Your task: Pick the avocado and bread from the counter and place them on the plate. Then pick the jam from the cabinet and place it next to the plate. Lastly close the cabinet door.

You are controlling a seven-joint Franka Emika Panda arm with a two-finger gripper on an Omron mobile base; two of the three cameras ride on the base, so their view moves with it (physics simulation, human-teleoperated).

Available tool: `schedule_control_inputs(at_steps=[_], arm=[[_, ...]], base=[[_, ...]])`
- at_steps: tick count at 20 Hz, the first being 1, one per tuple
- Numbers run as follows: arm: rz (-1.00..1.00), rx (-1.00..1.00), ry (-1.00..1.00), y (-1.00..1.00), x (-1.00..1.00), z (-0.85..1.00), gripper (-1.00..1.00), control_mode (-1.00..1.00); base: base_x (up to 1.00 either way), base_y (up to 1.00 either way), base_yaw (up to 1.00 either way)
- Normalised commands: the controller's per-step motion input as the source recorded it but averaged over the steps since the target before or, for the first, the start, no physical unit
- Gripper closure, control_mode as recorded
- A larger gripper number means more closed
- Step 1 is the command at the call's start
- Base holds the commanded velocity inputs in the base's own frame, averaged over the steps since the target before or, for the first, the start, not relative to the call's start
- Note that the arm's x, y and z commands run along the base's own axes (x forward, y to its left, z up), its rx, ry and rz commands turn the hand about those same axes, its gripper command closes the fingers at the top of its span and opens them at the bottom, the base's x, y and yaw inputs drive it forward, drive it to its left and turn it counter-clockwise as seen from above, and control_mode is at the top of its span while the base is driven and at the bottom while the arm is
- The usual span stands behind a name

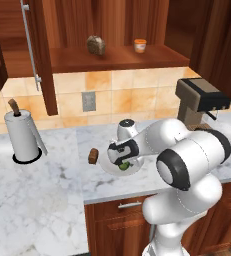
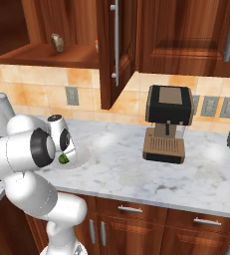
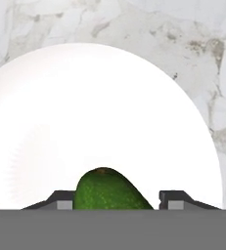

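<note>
We see the gripper (image 3: 112,205) pinching the avocado (image 3: 110,190) just over the plate (image 3: 85,117); bread (image 1: 92,156) on counter (image 1: 32,190) beside plate; jam (image 1: 140,45) in cabinet (image 1: 117,57).

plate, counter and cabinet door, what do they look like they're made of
Plate: smooth plain white, probably glazed ceramic; no pattern, soft sheen.
Counter: white-and-grey veining suggests polished marble or a stone lookalike.
Cabinet door: reddish-brown with faint grain, likely varnished wood; its long bar handle looks like brushed silver metal.
</note>
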Motion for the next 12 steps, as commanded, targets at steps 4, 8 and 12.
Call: schedule_control_inputs(at_steps=[4,8,12], arm=[[0.00,0.00,-0.06,0.00,0.00,-0.03,-1.00,-1.00],[0.00,0.00,-0.05,0.00,0.00,-0.02,-1.00,-1.00],[0.00,0.00,-0.21,0.00,-0.02,0.12,-1.00,-1.00]], base=[[0.00,0.00,0.00],[0.00,0.00,0.00],[0.00,0.00,0.00]])
